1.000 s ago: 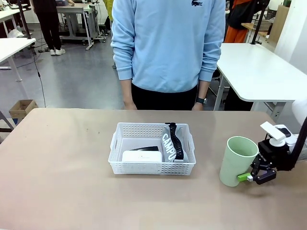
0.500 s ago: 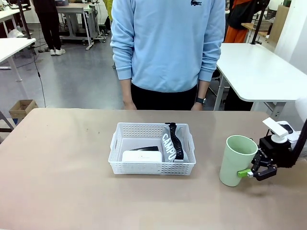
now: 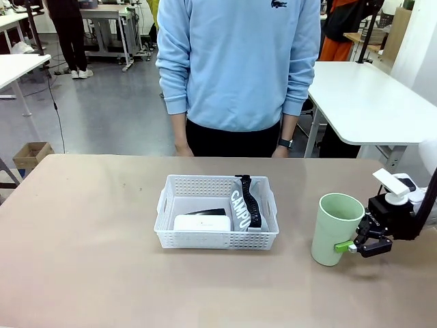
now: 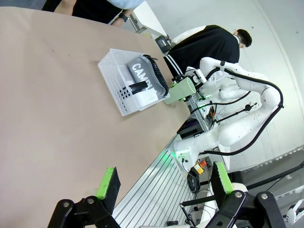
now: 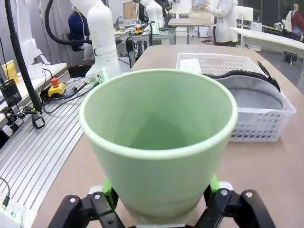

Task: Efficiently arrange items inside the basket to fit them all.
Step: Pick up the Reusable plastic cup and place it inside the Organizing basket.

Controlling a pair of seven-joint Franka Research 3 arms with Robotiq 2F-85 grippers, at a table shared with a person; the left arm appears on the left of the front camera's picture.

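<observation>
The pale green cup (image 3: 334,229) stands upright on the table to the right of the basket (image 3: 215,239). My right gripper (image 3: 348,247) comes in low from the right, its green pads pressed on both sides of the cup's base (image 5: 159,137). Inside the white lattice basket lie the grey "CAMPUS" pouch (image 3: 242,205) on the right, the white box (image 3: 201,223) at the front and the black stapler (image 3: 205,212) behind it. My left gripper (image 4: 164,183) hangs open above the table, far from the basket (image 4: 116,80), with nothing between its fingers.
A person in a light blue sweater (image 3: 239,61) stands at the far edge, hands hanging by the table rim. Bare tabletop (image 3: 82,239) spreads left of the basket and in front of it. The basket's back-left part is unoccupied.
My right gripper's fingers have closed in on the cup's base, and the cup has shifted slightly to the left. The basket, its contents and the left arm have stayed put.
</observation>
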